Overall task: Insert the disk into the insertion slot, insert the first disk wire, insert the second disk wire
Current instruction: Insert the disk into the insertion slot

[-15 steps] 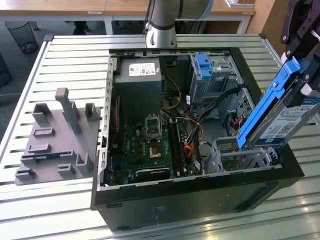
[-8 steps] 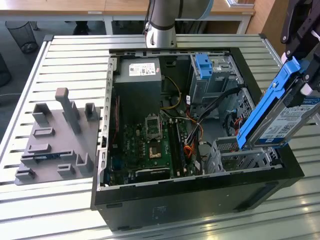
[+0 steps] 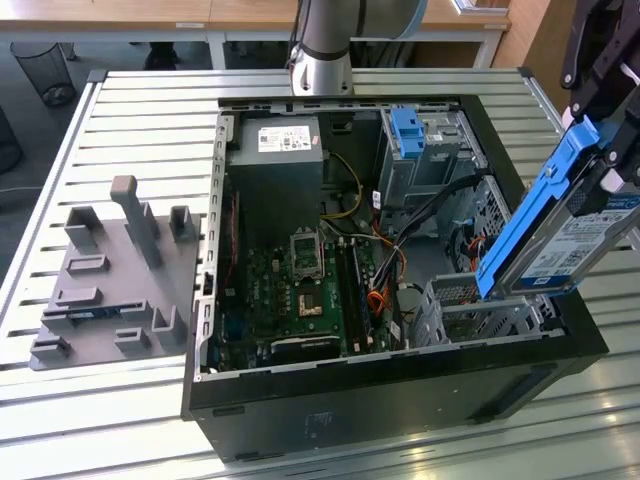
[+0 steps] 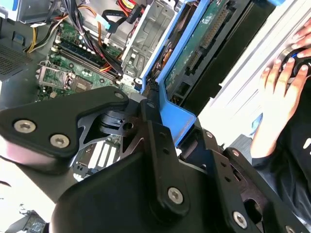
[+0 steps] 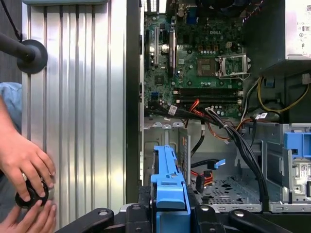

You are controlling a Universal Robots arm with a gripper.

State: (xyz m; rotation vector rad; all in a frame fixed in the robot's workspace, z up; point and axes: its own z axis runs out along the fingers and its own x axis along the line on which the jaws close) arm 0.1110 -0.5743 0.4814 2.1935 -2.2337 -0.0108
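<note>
Gripper: the gripper [image 3: 605, 140] is clamped tight on the blue carrier rail of the disk [image 3: 580, 235].
Disk: held tilted at 3 o'clock in the exterior view, low end downward, not seated.
Insertion slot: the insertion slot [image 3: 470, 305] lies at 4 o'clock from the motherboard [image 3: 300, 290], just under the disk's low end; contact unclear.
Person: a person's hand [image 5: 24, 162] is over the slatted metal table [image 5: 82, 97], beside the computer case [image 5: 133, 97].

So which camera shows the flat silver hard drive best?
The exterior view: the flat silver hard drive shows its labelled face and blue plastic frame. The second wrist view shows its circuit-board side, the first wrist view its frame end-on.
</note>
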